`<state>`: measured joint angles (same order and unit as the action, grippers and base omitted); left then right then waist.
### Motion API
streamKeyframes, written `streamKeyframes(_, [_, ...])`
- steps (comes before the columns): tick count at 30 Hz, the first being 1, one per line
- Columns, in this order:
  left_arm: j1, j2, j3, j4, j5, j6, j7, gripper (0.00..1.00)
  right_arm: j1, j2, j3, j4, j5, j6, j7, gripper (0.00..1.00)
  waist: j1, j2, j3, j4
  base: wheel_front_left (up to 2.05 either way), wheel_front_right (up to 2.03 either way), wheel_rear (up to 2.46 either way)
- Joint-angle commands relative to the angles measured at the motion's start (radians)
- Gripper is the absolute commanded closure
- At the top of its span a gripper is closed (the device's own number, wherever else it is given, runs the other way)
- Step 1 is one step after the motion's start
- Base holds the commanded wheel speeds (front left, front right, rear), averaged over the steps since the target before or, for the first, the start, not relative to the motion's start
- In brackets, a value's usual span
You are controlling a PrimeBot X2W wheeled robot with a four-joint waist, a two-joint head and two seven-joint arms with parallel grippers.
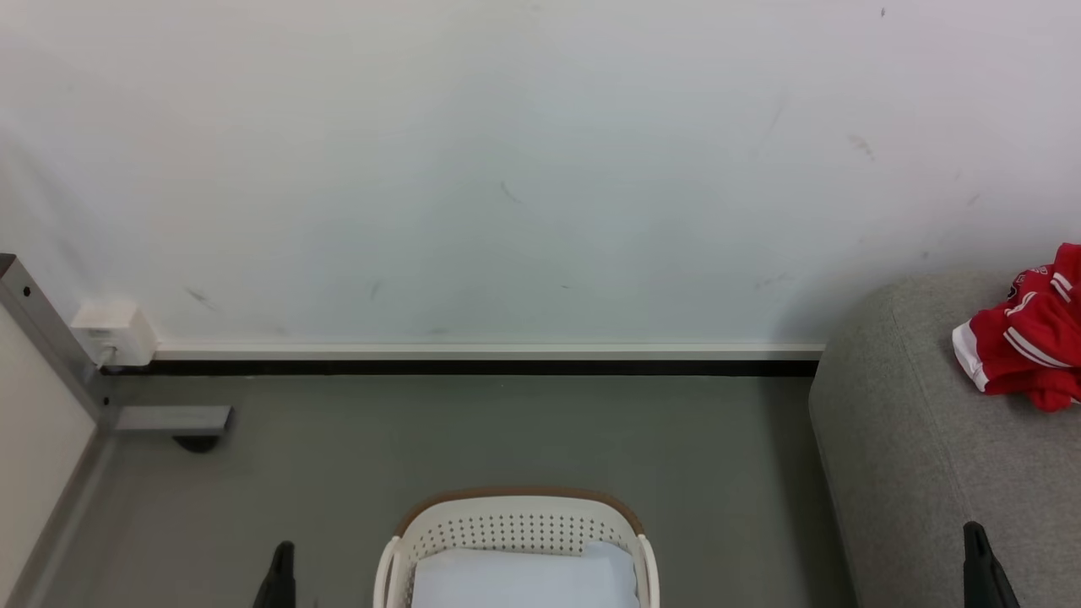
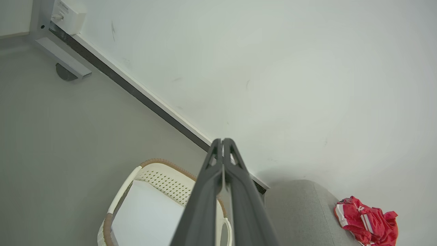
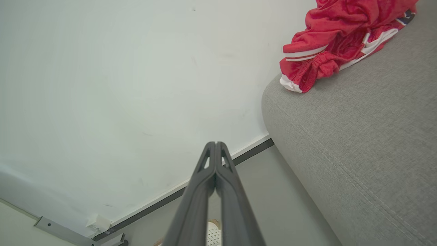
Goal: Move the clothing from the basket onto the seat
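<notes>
Clothing (image 3: pixel 336 32) lies on seat (image 3: pixel 358 143), well apart from right hand (image 3: pixel 216 145).

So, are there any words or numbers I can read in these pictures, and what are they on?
None can be read.
On the white box by the wall: small grey printing, too blurred to read.
On the clothing lying on the seat: a dark badge with white marks, too small to read.
</notes>
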<state>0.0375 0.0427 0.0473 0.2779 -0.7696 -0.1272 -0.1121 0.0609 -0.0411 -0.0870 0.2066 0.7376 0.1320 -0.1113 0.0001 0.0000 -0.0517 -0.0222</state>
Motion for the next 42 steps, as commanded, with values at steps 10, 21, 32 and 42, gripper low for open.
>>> streamKeyframes(10, [-0.045, 0.007, 0.015, -0.019, -0.149, -0.002, 0.041, 1.0, -0.052, -0.009, -0.008, -0.001, 0.155, -0.001, 0.039, 1.0, -0.0001, 0.0, 0.006, 0.003, 0.0, 0.0, 0.0])
streamKeyframes(21, [-0.063, 0.008, 0.025, -0.022, -0.265, -0.003, 0.072, 1.0, -0.073, -0.01, -0.011, 0.005, 0.275, -0.001, 0.07, 1.0, -0.0001, 0.0, 0.012, 0.005, 0.0, 0.0, 0.0])
streamKeyframes(32, [-0.081, 0.008, 0.033, -0.025, -0.381, -0.003, 0.104, 1.0, -0.093, -0.011, -0.015, 0.012, 0.396, -0.001, 0.103, 1.0, -0.0001, 0.0, 0.019, 0.008, 0.0, 0.0, 0.0])
streamKeyframes(42, [-0.097, 0.009, 0.041, -0.027, -0.479, -0.004, 0.131, 1.0, -0.111, -0.011, -0.018, 0.017, 0.496, -0.001, 0.128, 1.0, -0.0001, 0.0, 0.025, 0.01, 0.0, 0.0, 0.0])
